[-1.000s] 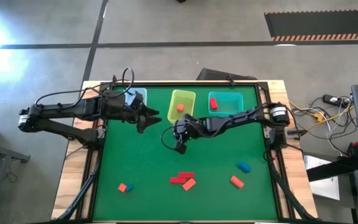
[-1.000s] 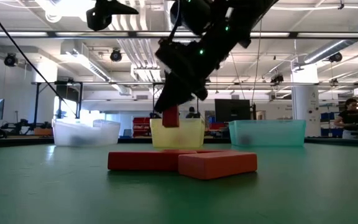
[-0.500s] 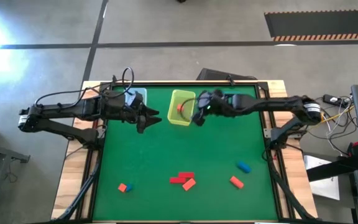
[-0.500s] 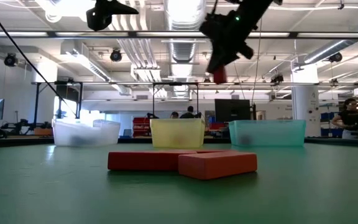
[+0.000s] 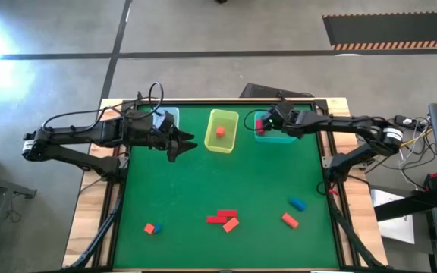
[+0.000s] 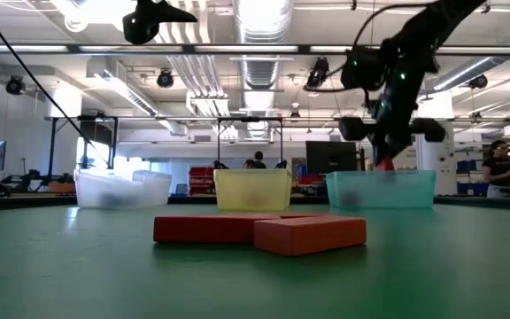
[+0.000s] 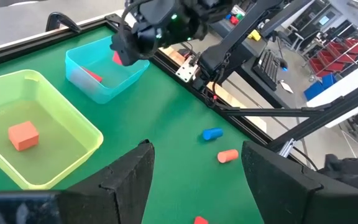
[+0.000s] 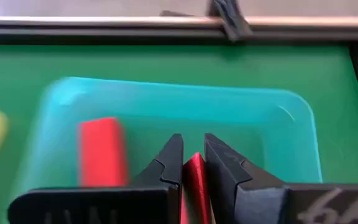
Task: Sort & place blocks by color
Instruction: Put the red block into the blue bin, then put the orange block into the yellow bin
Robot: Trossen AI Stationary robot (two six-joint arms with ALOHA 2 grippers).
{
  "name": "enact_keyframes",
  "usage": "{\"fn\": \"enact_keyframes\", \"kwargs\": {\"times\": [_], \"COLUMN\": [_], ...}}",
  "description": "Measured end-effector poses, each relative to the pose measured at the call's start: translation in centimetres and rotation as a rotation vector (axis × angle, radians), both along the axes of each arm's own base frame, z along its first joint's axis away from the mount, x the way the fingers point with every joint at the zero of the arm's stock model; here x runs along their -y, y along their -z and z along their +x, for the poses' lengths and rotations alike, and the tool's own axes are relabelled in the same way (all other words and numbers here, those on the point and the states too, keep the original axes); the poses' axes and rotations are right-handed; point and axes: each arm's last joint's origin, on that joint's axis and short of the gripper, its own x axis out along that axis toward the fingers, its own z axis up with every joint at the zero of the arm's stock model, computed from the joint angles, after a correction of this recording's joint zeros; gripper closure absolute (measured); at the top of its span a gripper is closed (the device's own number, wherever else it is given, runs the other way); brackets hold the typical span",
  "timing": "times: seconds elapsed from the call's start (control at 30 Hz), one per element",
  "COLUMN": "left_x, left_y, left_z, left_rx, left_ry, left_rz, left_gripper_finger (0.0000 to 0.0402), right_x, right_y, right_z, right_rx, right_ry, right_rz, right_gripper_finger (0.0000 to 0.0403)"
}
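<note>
Over translucent teal bin [image 8: 291, 118], right end effector [image 8: 191, 163] pinching flat red block [image 8: 196, 177], left end effector [image 7: 191, 165] released.

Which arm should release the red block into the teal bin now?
Right. Its pincer is shut on a red block directly above the teal bin, which already holds another red block. The left pincer waits open beside the yellow bin, holding nothing.

Right tool [image 8: 190, 163], pinching a red block [image 8: 195, 177], hangs over the teal bin [image 8: 291, 124], whose walls ring the space beneath it; another red block [image 8: 103, 149] lies beside it inside. The yellow bin [image 5: 222, 130] stands between it and the left tool [image 5: 180, 144]. Open table [image 5: 203, 186] lies beyond.
</note>
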Motion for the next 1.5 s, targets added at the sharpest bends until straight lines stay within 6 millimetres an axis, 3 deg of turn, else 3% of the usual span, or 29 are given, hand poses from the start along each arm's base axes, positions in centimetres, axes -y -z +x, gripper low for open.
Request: {"fn": "enact_keyframes", "kwargs": {"times": [0.2,0.5,0.77,0.93,1.13,1.5], "left_x": [0.0,0.0,0.2,1.3,4.6,14.2], "left_y": [0.0,0.0,0.7,2.5,5.6,10.9], "left_z": [0.0,0.0,-0.1,-1.0,-2.5,-2.6], "left_rx": [0.000,-0.002,-0.049,-0.259,-0.667,-1.185], "left_ry": [-0.002,-0.006,0.008,0.034,0.000,0.196], "left_rz": [0.000,0.001,-0.130,-0.301,-0.490,-0.422], "left_gripper_finger": [0.0176,0.0176,0.0176,0.0176,0.0176,0.0176], "right_x": [0.5,0.9,0.9,-0.1,-1.1,-1.3], "right_y": [0.9,0.1,-2.9,-5.7,-8.1,-8.5], "right_z": [-0.5,-0.2,1.0,2.2,3.3,3.8], "right_rx": [0.007,-0.024,0.080,0.147,0.179,0.157], "right_ry": [0.022,-0.013,-0.154,-0.256,-0.336,-0.374], "right_rz": [-0.033,-0.080,-0.049,-0.088,-0.147,-0.163], "right_gripper_finger": [0.0365,0.0270,0.0232,0.0233,0.0243,0.0257]}}
